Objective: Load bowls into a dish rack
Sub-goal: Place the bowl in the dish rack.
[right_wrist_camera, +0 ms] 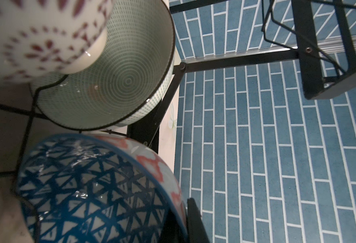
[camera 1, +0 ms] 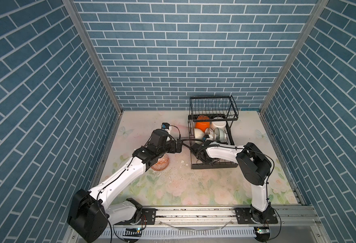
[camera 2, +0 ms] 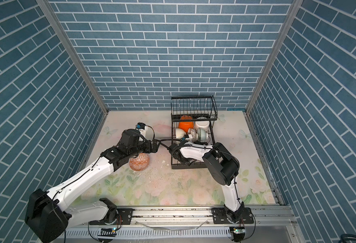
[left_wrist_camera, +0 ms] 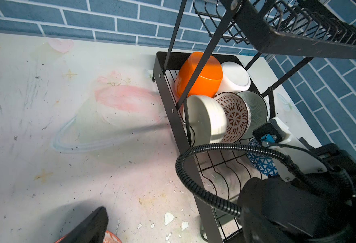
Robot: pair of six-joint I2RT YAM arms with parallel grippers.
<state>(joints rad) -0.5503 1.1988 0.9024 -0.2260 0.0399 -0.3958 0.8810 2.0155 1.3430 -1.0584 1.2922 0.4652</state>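
The black wire dish rack [camera 1: 212, 109] [camera 2: 194, 107] stands at the back right. Its lower tray [left_wrist_camera: 162, 88] holds an orange bowl [camera 1: 202, 125], a white bowl [camera 1: 218, 126], a cream bowl [left_wrist_camera: 206, 117], a red-patterned bowl [left_wrist_camera: 234, 115] and a mint green bowl [right_wrist_camera: 120, 84], tipped on edge. My right gripper [right_wrist_camera: 183, 223] reaches into that tray, shut on the rim of a blue-and-white bowl [right_wrist_camera: 84, 185] [left_wrist_camera: 261, 164]. A reddish-brown patterned bowl [camera 1: 160, 164] [camera 2: 139, 163] sits on the table. My left gripper [camera 1: 178, 145] hangs open above it; only one finger [left_wrist_camera: 92, 225] shows.
White chips [camera 1: 182, 162] lie scattered on the flowered table between the patterned bowl and the rack. The right arm's ribbed cable [left_wrist_camera: 194, 151] loops beside the rack's left edge. Blue brick walls close in three sides, and a metal rail [camera 1: 194, 212] runs along the front.
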